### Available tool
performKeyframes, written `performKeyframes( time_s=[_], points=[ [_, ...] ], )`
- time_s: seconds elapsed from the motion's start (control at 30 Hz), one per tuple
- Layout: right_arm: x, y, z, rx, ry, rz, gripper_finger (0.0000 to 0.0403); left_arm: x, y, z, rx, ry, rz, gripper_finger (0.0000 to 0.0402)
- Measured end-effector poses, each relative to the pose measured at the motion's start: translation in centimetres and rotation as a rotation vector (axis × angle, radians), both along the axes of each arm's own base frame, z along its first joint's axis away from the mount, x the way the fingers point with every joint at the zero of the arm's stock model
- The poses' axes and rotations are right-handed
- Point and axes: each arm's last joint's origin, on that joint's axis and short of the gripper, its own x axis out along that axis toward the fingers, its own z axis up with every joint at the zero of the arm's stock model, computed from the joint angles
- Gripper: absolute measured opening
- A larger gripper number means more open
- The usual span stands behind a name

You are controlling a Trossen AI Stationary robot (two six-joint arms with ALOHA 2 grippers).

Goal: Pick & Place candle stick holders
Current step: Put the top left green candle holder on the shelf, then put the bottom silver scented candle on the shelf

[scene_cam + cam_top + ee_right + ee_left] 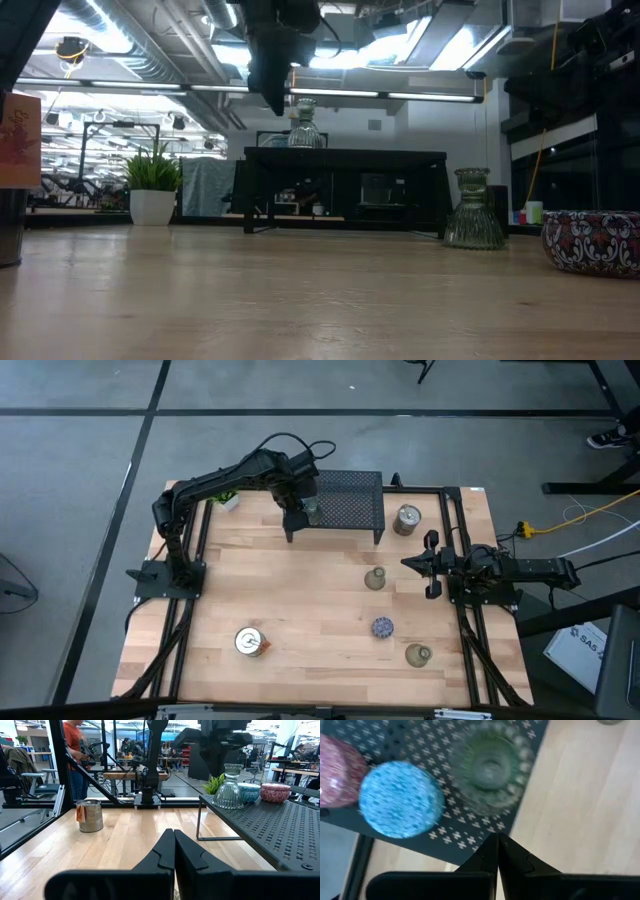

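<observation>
Robotics lab; metal frames (60, 775), exposed ceiling ducts (150, 60)

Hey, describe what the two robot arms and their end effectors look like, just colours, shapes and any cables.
Both arms are matte black and jointed, on black bases at the table's side rails. The left arm carries a looping black cable near its wrist. The left end effector and right end effector each have two flat, dark, angular fingers tapering to a point. A yellow cable runs on the floor beside the right arm.

on the black mesh rack (352, 500) stand three holders: one clear green glass (492, 767), one light blue (400, 798), one pink (337, 770); on the wooden table (310, 600) five more, plus one potted plant (152, 185)
</observation>
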Motion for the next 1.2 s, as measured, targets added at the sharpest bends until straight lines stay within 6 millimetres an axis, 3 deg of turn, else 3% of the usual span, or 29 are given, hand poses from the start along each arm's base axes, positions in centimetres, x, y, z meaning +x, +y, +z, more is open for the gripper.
performKeyframes(
  time_s=[0.57, 0.93, 1.2],
  points=[
    [0.0, 0.0, 0.0, 0.0, 0.0, 0.0, 0.0, 1.7, 2.3, 0.8, 0.1, -0.245, 0.011, 0.0001],
    [0.0, 0.0, 0.0, 0.0, 0.0, 0.0, 0.0, 1.6, 2.0, 0.8, 0.039, -0.26, -0.008, 0.0001],
    [0.0, 0.0, 0.0, 0.0, 0.0, 0.0, 0.0, 0.9, 0.3, 1.0, -0.032, -0.193, -0.068, 0.0001]
  ],
)
